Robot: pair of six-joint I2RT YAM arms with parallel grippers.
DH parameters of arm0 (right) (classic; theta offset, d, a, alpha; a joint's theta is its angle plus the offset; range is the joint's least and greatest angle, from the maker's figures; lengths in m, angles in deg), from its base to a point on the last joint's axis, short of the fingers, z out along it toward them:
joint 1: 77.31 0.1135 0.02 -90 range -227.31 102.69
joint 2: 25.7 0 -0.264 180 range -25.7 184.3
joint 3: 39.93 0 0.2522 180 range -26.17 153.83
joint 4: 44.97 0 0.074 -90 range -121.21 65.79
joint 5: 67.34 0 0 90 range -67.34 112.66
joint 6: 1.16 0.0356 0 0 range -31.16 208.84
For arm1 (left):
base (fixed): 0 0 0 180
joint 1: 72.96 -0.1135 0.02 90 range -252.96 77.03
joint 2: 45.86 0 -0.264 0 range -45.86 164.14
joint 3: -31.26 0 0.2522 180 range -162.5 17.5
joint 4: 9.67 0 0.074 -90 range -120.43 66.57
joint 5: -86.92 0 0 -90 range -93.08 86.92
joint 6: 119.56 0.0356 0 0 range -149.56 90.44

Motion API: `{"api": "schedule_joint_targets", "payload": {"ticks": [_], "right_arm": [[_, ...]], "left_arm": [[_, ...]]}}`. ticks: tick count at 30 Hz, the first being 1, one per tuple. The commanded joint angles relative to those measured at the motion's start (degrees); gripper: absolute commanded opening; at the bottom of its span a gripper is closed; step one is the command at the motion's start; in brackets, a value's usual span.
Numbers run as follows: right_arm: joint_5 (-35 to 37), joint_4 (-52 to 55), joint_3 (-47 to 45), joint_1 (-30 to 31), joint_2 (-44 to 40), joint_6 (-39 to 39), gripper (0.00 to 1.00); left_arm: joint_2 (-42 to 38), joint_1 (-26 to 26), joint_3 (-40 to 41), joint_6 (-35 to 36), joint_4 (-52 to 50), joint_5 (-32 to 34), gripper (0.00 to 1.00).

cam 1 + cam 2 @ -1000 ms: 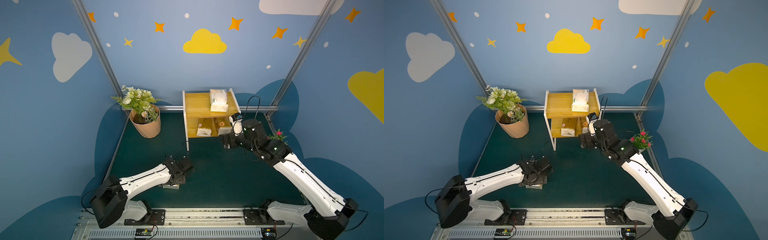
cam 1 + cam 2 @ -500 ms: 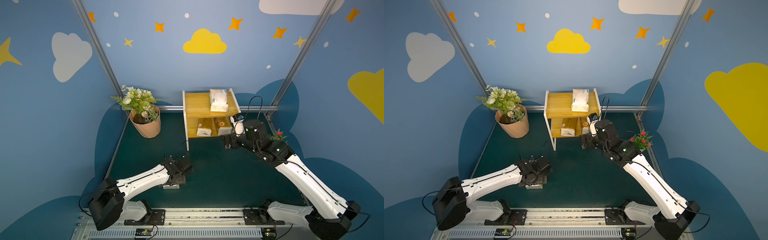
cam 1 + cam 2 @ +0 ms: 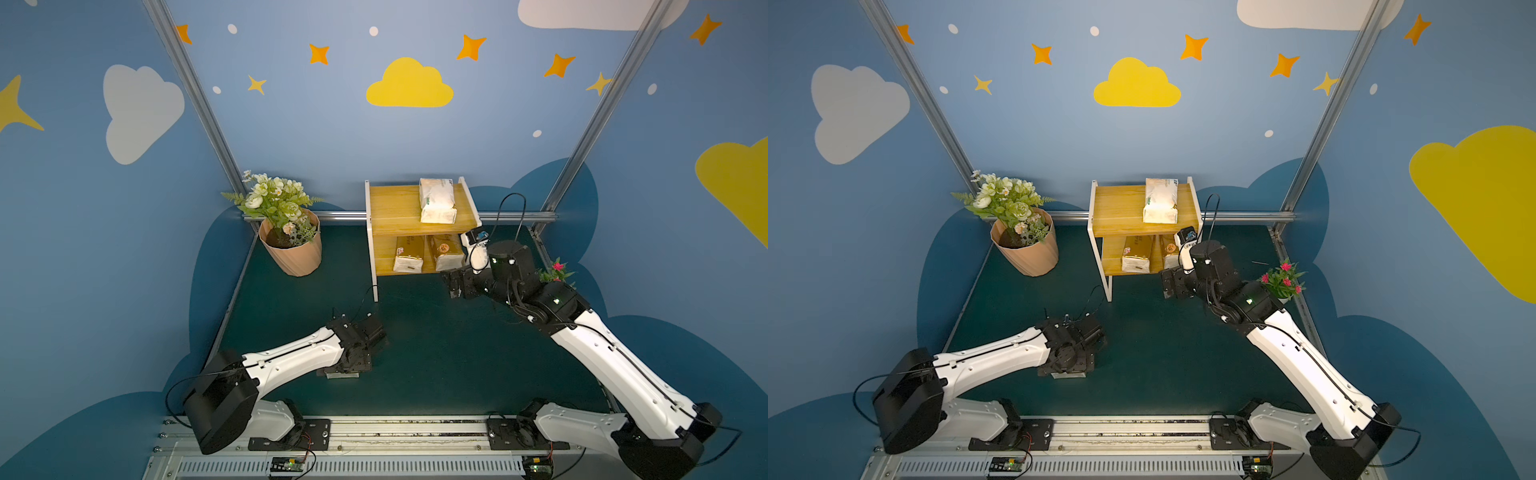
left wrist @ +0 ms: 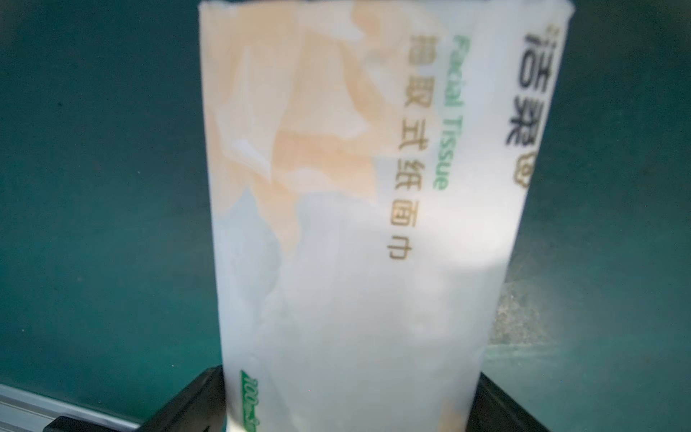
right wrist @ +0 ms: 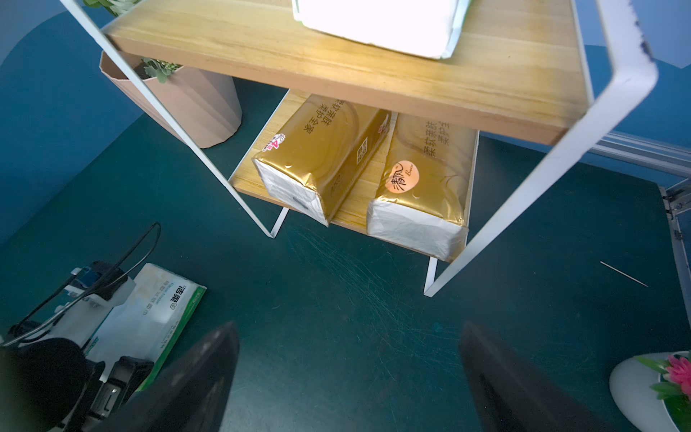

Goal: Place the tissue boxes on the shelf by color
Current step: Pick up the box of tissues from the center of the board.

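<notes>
Both gold packs [image 5: 321,157] [image 5: 422,179] lie side by side on the lower board of the shelf [image 3: 395,208], long axes running front to back, so gold is sorted. One white pack [image 3: 436,201] lies the same way on the upper board, leaving room beside it. The last white pack [image 4: 355,224] lies flat on the counter [image 3: 436,353], long axis pointing away from the left hand [image 3: 351,361], whose wide-open jaws straddle its narrow width, likely readying a grasp; the right hand [image 3: 451,286] hangs open and empty before the shelf
</notes>
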Motion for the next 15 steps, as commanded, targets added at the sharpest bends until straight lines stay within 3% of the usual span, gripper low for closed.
{"api": "schedule_joint_targets", "payload": {"ticks": [1,15], "right_arm": [[-0.2,-1.8,-1.0,0.0,-1.1,0.8,0.99],[0.4,-2.3,-1.5,-0.1,-0.1,0.9,0.99]], "left_arm": [[0.6,0.0,0.8,0.5,-0.1,-2.0,1.0],[3.8,-0.1,1.4,0.0,1.0,-3.5,0.98]]}}
